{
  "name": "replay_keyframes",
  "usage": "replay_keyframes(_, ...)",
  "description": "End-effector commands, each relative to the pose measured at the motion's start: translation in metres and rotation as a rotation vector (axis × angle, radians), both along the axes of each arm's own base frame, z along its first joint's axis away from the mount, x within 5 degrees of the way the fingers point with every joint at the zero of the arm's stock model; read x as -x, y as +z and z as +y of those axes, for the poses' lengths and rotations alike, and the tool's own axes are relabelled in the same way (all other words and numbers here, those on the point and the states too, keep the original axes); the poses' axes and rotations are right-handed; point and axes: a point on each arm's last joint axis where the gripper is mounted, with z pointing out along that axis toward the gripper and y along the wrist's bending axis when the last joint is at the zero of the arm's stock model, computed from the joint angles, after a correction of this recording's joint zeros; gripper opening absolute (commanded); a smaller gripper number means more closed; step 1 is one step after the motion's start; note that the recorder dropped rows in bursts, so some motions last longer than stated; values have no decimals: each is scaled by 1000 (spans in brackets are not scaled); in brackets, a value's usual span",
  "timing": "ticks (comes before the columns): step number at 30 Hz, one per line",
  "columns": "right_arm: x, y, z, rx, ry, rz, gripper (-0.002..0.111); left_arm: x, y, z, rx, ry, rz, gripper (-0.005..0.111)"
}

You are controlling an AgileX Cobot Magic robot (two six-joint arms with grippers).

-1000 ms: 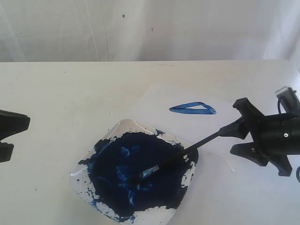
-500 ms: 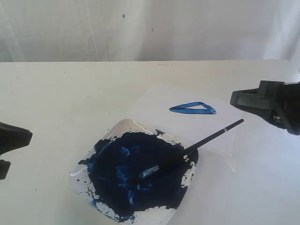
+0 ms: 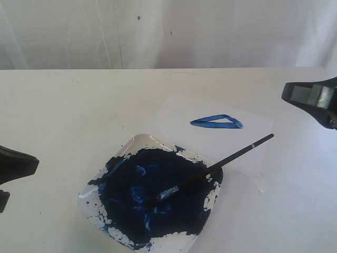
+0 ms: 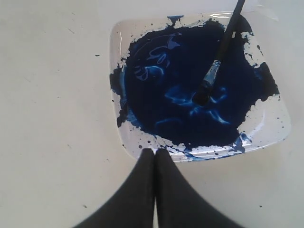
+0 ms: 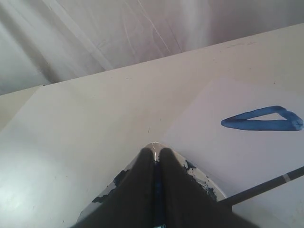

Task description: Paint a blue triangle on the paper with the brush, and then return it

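Exterior view shows the brush point(image 3: 216, 167) lying free and aslant, its bristle end sunk in the paint point(image 3: 142, 179) and its handle crossing the rim of the tray point(image 3: 131, 146) onto the paper point(image 3: 179, 113). It is a thin, straight black rod with a short silvery ferrule near the bristles and a pale band close to the handle tip; the bristles are stained dark blue. The paint is a thick, glossy navy pool with paler swirls and ragged, spattered edges, filling most of the clear, square, round-cornered tray. The paper is a thin, flat, matte white sheet, scarcely lighter than the cream bench point(image 3: 63, 105), tucked just behind and beside the tray. On it sits the triangle point(image 3: 213, 125), a long, narrow outline in bright blue strokes, well apart from the brush handle. The left end effector point(image 4: 154, 151) hovers near the tray's edge with its smooth black fingers pressed together on nothing. The right end effector point(image 5: 153, 152) is off to the side above the bench, its fingers drawn together with only a slit between them, gripping nothing.
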Motion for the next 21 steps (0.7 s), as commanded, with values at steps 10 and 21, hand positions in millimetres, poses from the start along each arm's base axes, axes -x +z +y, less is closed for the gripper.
replay_keyframes(10, 0, -1, -1, 10, -7, -11, 4, 4, -1, -2, 21, -10, 19, 0)
replay_keyframes(21, 47, 31, -6, -14, -10, -247, 4, 4, -1, -2, 20, -11, 18, 0)
